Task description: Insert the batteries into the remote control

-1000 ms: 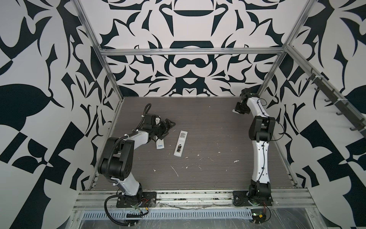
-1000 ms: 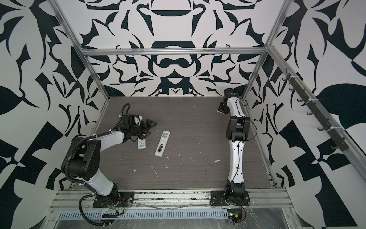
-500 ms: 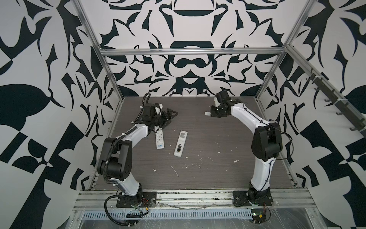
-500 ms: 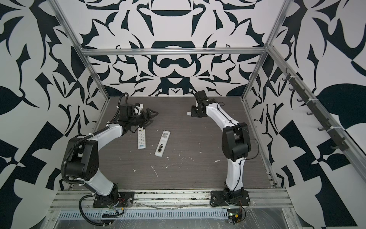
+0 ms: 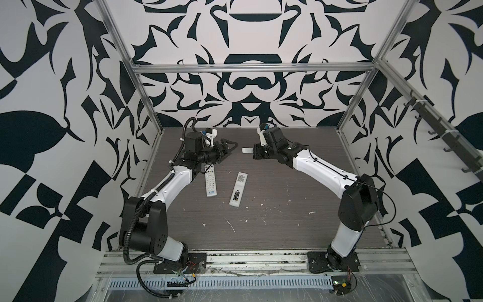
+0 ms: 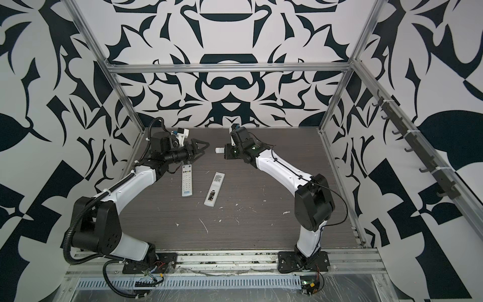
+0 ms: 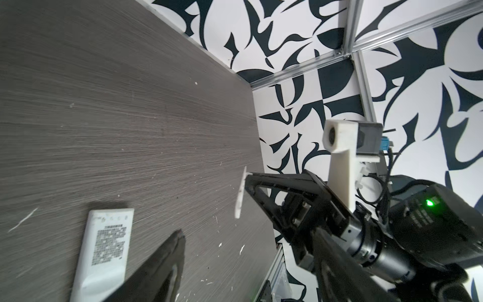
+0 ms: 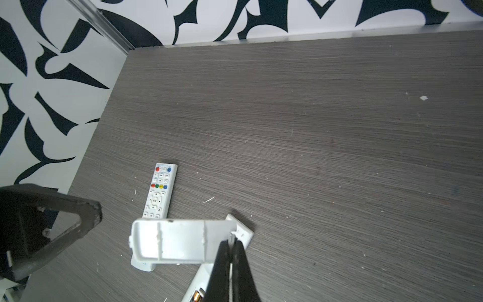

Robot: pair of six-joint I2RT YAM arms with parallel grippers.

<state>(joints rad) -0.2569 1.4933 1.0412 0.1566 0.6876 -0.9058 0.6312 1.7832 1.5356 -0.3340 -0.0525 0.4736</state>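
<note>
Swinging right arm (image 5: 321,167): crossed to back centre, elbow bent; right gripper (image 5: 253,152) pinching white battery cover (image 5: 247,150).
Left gripper (image 5: 232,148): lifted off face-up remote (image 5: 210,183), jaws spread.

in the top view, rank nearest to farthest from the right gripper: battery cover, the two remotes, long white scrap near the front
1. battery cover: pinched in the jaws of the right gripper, back middle.
2. label-up remote: middle, compartment open.
3. button-up remote: farther left.
4. long white scrap: toward the front.
</note>
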